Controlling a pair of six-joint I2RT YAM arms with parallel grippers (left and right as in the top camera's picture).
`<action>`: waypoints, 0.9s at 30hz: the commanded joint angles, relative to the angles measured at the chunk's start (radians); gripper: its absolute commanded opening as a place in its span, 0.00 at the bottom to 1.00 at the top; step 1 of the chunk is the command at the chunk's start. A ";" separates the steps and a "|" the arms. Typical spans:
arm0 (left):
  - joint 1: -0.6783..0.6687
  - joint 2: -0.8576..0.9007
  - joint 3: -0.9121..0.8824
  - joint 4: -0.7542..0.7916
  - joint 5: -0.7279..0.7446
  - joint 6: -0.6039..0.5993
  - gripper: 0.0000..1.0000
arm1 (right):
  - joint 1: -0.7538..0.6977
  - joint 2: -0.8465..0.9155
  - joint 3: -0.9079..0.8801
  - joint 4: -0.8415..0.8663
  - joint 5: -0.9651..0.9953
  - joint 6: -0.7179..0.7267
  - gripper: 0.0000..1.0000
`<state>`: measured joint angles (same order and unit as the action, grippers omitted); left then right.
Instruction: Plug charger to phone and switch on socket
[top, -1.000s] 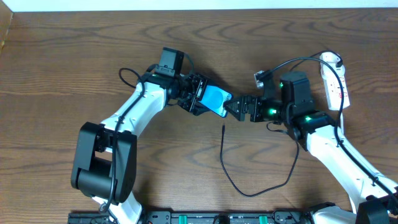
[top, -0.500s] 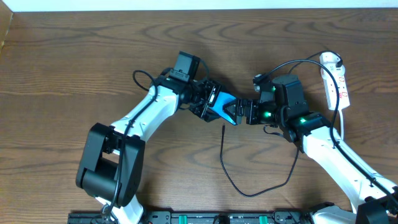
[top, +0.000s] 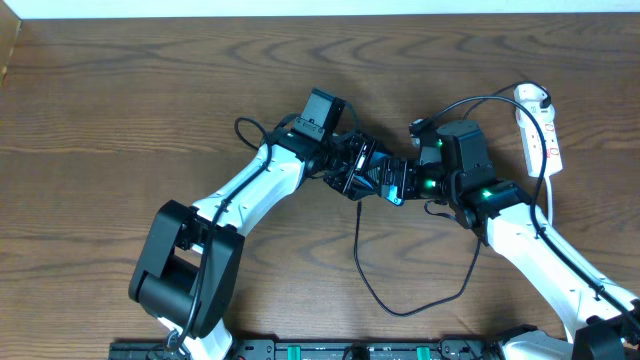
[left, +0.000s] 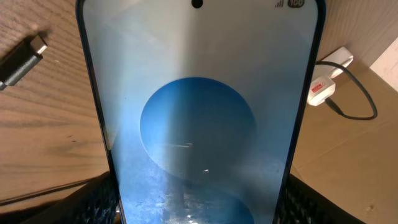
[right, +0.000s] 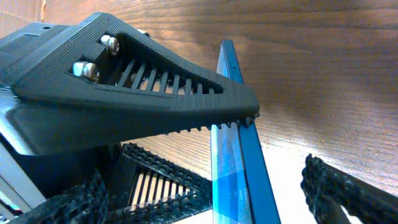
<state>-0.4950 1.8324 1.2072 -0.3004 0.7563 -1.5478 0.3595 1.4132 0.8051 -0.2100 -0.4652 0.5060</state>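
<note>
The phone (top: 396, 196), with a bright blue screen, is held off the table in my left gripper (top: 372, 178), which is shut on its sides. It fills the left wrist view (left: 199, 112), clamped low down between my left fingers (left: 199, 208). In the right wrist view the phone (right: 239, 155) stands edge-on between the spread fingers of my open right gripper (right: 214, 199), with a left finger crossing above. My right gripper (top: 392, 184) meets the phone from the right. The charger (top: 358, 250) lies loose on the table, its tip (left: 25, 59) just below the phone. The socket (top: 541, 130) lies far right.
The charger's cable loops down towards the front edge and back up under my right arm. A black cord curls from the socket at the back right. The socket also shows small at the right of the left wrist view (left: 323, 87). Bare wooden table (top: 120, 120) lies to the left.
My left arm has carried the phone to the right, into the open right gripper. My right gripper turned a little and sank slightly.
</note>
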 joint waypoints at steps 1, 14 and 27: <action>-0.002 -0.033 0.036 0.007 0.017 -0.022 0.07 | 0.016 0.007 0.016 -0.006 0.019 -0.013 0.93; -0.002 -0.033 0.036 0.013 0.017 -0.057 0.07 | 0.033 0.007 0.016 -0.016 0.041 -0.006 0.45; -0.002 -0.033 0.036 0.023 0.017 -0.071 0.07 | 0.049 0.007 0.016 -0.020 0.048 -0.006 0.40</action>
<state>-0.4950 1.8324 1.2072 -0.2867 0.7563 -1.6043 0.3988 1.4132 0.8055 -0.2253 -0.4175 0.5072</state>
